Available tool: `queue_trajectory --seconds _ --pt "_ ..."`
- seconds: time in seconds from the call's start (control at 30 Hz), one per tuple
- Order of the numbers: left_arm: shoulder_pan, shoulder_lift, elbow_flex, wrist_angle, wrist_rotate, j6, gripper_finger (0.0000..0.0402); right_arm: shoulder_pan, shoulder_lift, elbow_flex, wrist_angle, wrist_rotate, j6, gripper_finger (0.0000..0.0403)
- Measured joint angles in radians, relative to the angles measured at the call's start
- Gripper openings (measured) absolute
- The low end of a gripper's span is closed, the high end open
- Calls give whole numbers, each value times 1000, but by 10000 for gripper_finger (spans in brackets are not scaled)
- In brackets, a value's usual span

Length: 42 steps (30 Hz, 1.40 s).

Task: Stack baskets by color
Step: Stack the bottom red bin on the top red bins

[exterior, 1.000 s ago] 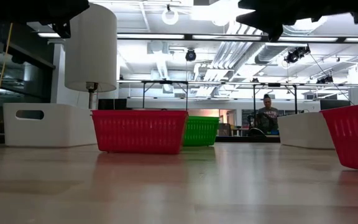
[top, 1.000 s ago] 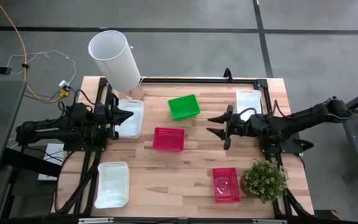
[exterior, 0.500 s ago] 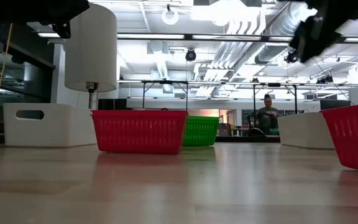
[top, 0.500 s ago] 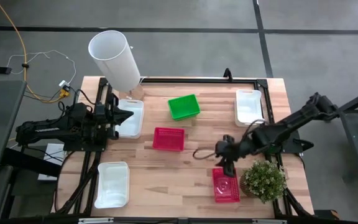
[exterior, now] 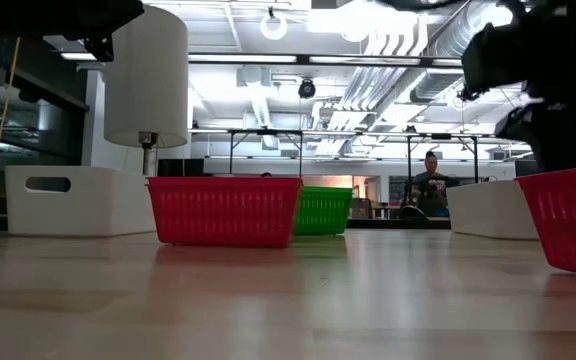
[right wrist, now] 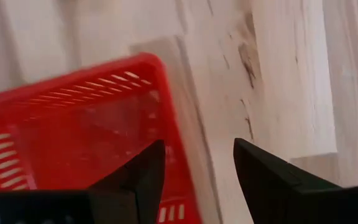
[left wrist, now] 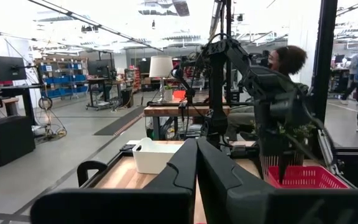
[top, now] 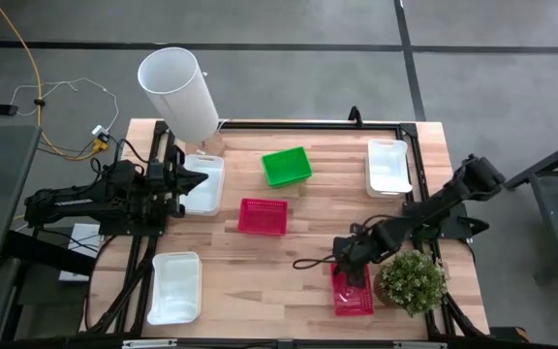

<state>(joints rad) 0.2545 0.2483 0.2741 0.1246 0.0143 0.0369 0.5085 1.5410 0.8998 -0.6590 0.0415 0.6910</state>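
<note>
Two red baskets rest on the table: one mid-table (top: 263, 215) and one near the front right (top: 353, 289). A green basket (top: 287, 166) sits farther back. White baskets lie at far right (top: 387, 167), near left (top: 175, 286) and by the left arm (top: 202, 184). My right gripper (right wrist: 197, 168) is open and points down over the front-right red basket's far wall (right wrist: 166, 106), with one finger above the inside and one above the table outside. I see no touch. My left gripper (left wrist: 196, 168) waits shut at the table's left.
A potted green plant (top: 413, 281) stands right beside the front-right red basket and the right arm. A tall white cylinder (top: 177, 92) stands at the far left corner. Bare wood lies between the two red baskets. People show in the room beyond the table.
My right gripper has swung from mid-table toward the near edge and down. It has tipped from level to pointing steeply down over the front-right red basket, and its fingers have stayed open. No basket has moved.
</note>
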Motion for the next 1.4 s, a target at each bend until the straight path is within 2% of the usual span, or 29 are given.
queue_trajectory --seconds 0.33,0.43,0.6,0.8,0.93,1.1,1.17,1.23,1.33,1.4 --pt "0 0 0 0 0 0 0 -5 41 0 6 -56 -19 167" --pt "0 0 0 0 0 0 0 -11 41 0 8 -52 -21 133" --pt "0 0 0 0 0 -4 0 -41 41 1 12 -52 -42 19" --pt "0 0 0 0 0 -9 0 -105 -8 52 12 -51 -169 5" --pt "0 0 0 0 0 -11 0 -133 -136 35 71 53 -223 2" --pt "0 0 0 0 0 -11 0 -163 -336 -122 292 125 -181 1" --pt "0 0 0 0 0 -9 0 -178 -403 -209 449 198 -112 1" --pt "0 0 0 0 0 -9 0 -188 -441 -297 637 322 -11 1" --pt "0 0 0 0 0 -8 0 -203 -438 -392 869 473 189 1" --pt "0 0 0 0 0 -8 0 -209 -411 -407 939 538 271 1"
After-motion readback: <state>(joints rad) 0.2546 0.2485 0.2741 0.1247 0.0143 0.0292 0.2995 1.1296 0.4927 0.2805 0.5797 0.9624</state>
